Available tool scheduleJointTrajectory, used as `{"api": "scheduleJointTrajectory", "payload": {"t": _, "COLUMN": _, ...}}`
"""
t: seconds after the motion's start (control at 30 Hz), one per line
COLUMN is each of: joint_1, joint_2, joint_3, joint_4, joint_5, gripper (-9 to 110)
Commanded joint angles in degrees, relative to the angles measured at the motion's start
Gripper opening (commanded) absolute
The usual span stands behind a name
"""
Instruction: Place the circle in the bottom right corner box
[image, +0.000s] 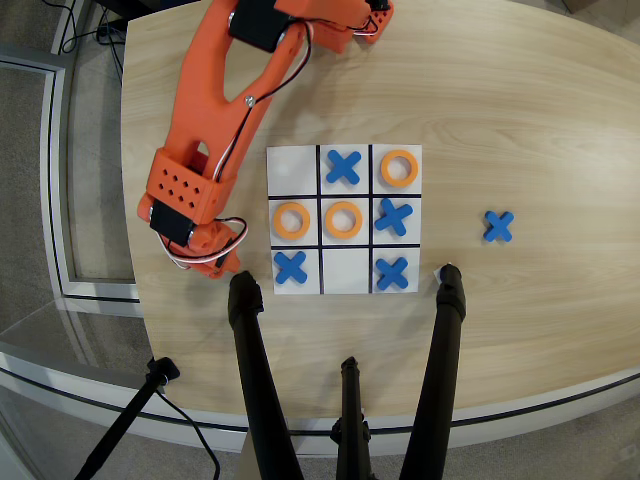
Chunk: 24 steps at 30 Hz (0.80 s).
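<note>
The orange arm reaches down the left side of the table in the overhead view. Its gripper (218, 256) points down at the wood just left of the white board (345, 282). The arm's body hides the jaws, so I cannot tell how they stand. The loose circle that lay at this spot is covered by the gripper head. Three orange rings lie on the board: top right (399, 168), middle left (292, 220) and centre (343, 220). The board's bottom right corner box (392, 271) in this view holds a blue X. The top left corner cell (293, 168) is bare.
Further blue X pieces sit at top middle (343, 167), middle right (393, 216) and bottom left (290, 266). A loose blue X (498, 226) lies right of the board. Black tripod legs (254, 360) rise from the front edge, close to the gripper.
</note>
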Motion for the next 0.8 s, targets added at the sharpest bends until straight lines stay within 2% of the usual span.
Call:
{"api": "scheduleJointTrajectory", "payload": {"t": 0.0, "joint_1": 0.4, "joint_2": -1.9, "joint_3": -4.4, "joint_4": -0.9, "joint_5": 0.3, "gripper": 21}}
{"api": "scheduleJointTrajectory", "payload": {"t": 0.77, "joint_1": 3.2, "joint_2": -11.1, "joint_3": -11.5, "joint_4": -1.1, "joint_5": -0.4, "gripper": 21}}
